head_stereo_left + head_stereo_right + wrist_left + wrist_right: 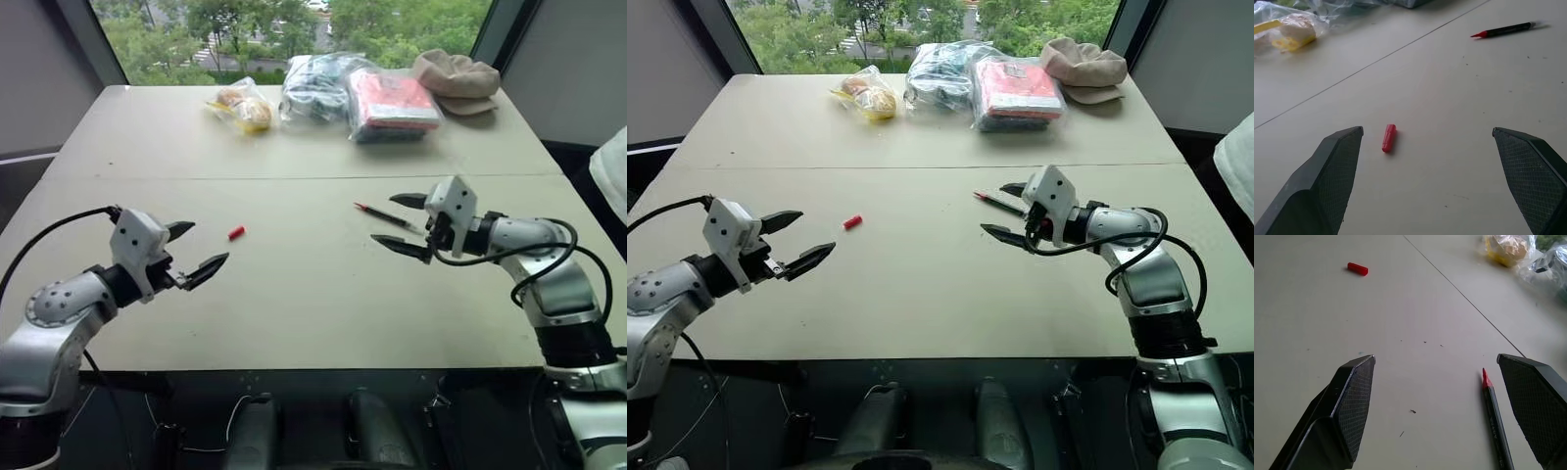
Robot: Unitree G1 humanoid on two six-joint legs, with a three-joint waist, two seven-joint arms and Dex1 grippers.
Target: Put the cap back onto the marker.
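Cap: the cap lies on its side on the table, left of centre in the left eye view, a little up and right of the left gripper and apart from it.
Marker: the marker lies flat right of centre, red tip toward the cap, its far end below the right gripper's fingers; well apart from the cap.
Left gripper: jaws spread wide, holding nothing.
Right gripper: the right gripper is also wide open and empty, its fingers well above the marker.
Risk, cap: small and round, so a finger that meets it off-centre could roll it away or squirt it out of the pinch.
Risk, marker: thin and flat on the table; closing too high would likely miss it, and an uneven close could spin it.
Risk, joining: a tilted hold on either piece would probably make the tip miss the cap's mouth.
Hard to make out: which end of the cap is open; the marker's rear end, behind the right gripper.
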